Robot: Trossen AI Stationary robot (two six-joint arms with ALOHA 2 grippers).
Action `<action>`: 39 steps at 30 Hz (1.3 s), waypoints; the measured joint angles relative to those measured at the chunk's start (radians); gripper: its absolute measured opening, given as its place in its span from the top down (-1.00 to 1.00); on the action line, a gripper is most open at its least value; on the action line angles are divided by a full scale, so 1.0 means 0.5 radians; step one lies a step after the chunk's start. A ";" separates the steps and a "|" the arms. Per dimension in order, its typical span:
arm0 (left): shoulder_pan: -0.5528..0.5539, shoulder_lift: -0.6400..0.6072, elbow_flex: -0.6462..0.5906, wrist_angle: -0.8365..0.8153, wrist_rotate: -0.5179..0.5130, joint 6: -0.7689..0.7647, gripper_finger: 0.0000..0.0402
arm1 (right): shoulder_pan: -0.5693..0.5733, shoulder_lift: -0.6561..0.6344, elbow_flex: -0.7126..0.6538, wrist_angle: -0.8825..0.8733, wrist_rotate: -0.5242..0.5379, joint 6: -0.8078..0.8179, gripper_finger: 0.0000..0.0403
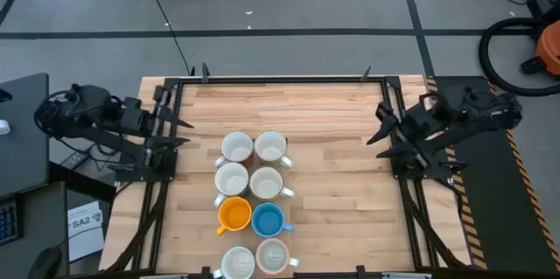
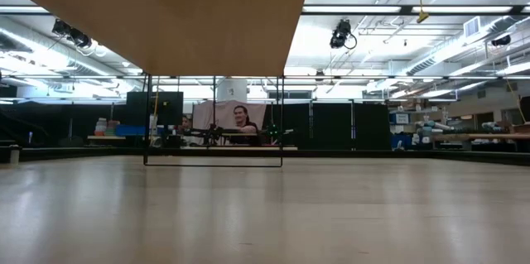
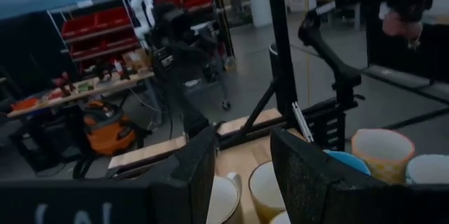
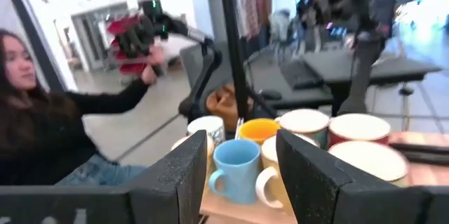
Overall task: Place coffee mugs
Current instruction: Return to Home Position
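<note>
Mugs (image 1: 253,207) stand in two rows on the tabletop (image 1: 332,139), unseen in the low view; left end effector (image 1: 181,132) and right end effector (image 1: 378,128) hang partly open, empty.

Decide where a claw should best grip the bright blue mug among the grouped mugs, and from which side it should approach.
Take the blue mug by its rim wall beside the handle, descending from above on the right arm's side. It stands upright, mouth up; the orange mug crowds its far side and pale mugs flank it in the column, so only the handle side looks free.
</note>
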 joint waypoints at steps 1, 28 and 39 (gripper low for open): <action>0.000 -0.062 -0.059 0.026 0.000 -0.003 0.28 | -0.005 -0.057 -0.052 0.037 0.017 -0.001 0.12; 0.000 -1.490 -1.544 0.464 -0.083 -0.162 0.28 | -0.093 -1.081 -1.069 0.422 0.033 0.276 0.12; 0.000 -1.491 -1.890 0.824 -0.133 -0.155 0.28 | -0.093 -1.374 -1.385 0.615 0.041 0.309 0.12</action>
